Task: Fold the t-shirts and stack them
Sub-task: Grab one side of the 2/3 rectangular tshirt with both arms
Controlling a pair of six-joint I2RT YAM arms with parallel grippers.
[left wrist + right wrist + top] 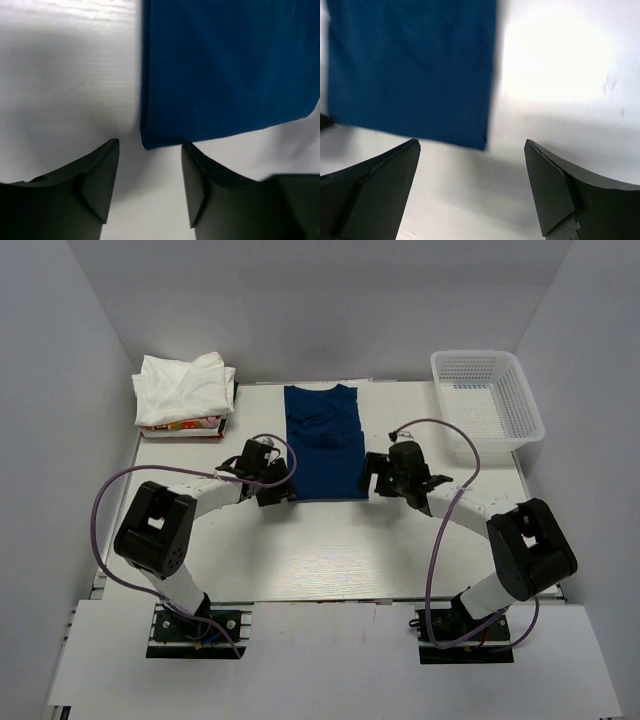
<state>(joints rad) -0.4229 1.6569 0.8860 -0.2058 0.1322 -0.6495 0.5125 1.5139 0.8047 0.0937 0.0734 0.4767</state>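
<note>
White table, carrying both arms at its near edge. Navy blue tee, folded to a long rectangle, lies flat between the two claws and stretches away from them toward the table's far side. White mesh basket stands well beyond the right claw and out to its right. Stack of white tees lies well beyond the left claw and out to its left.

Left claw sits low over the table at the tee's near left corner. Its jaws stand partly apart and hold nothing, and the corner lies just ahead of the gap. Right claw sits at the near right corner with its jaws spread wide and empty. That corner lies just ahead of the gap, nearer its right finger.
</note>
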